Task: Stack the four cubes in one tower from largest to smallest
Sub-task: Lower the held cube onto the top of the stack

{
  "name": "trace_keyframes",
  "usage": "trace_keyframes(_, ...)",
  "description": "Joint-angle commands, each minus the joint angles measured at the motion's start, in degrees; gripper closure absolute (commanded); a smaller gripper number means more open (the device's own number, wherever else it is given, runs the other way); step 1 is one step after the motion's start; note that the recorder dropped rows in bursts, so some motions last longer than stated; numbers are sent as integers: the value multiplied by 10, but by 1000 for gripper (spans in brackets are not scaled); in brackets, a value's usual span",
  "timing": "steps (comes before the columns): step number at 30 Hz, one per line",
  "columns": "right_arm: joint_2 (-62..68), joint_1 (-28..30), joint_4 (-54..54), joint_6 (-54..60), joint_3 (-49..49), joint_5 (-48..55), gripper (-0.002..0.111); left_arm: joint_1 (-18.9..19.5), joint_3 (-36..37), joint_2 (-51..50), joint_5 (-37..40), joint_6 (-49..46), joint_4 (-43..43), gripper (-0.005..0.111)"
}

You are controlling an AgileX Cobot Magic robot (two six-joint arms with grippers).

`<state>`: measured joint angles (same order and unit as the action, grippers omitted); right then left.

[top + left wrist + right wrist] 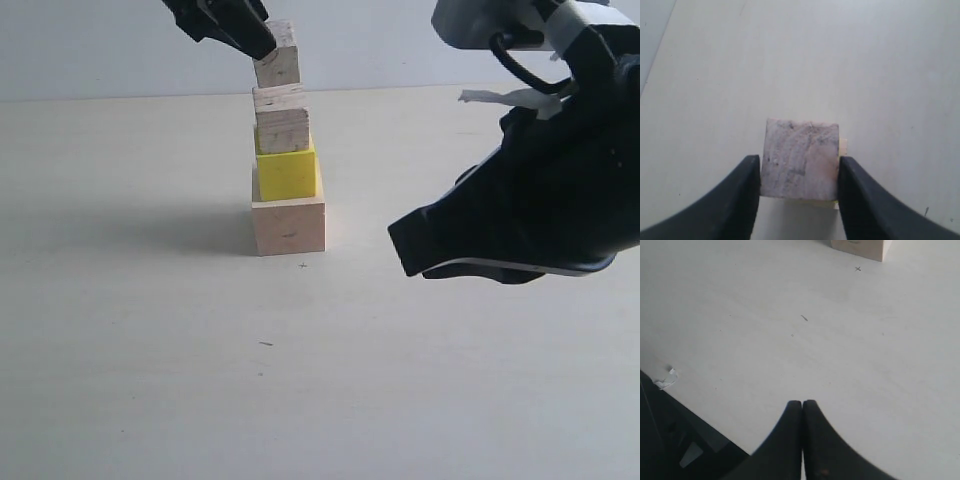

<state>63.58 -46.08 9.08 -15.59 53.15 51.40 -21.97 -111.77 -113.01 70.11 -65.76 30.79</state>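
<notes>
Starting at the base, the large pale wooden cube (288,228) sits on the desk (140,360), with the bright yellow cube (287,174) on it and the grained wooden cube (283,125) above that. The left claw (799,167) pinches the smallest wooden cube (277,58) directly over the column, slightly tilted; whether it already rests on the grained cube I cannot tell. Letting go looks to hinge on that vertical alignment. The right claw (802,410) hangs pressed together, empty, well to the side

- Large cube (288,228): pale pinkish wood.
- Mid-sized cube (287,172): bright yellow.
- Smaller cube (283,132): brown streaked grain.
- Smallest cube (277,55): pale wood, grey smudges.
- Table (150,380): plain off-white.
</notes>
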Motion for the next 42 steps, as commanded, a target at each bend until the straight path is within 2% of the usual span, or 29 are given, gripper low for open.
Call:
trace_keyframes(1, -3, -2, 0, 6, -2, -6, 108, 1, -5, -3, -1, -10, 12, 107)
trace_keyframes(42, -3, -2, 0, 6, -2, -6, 108, 1, 5, -5, -1, -12, 10, 107)
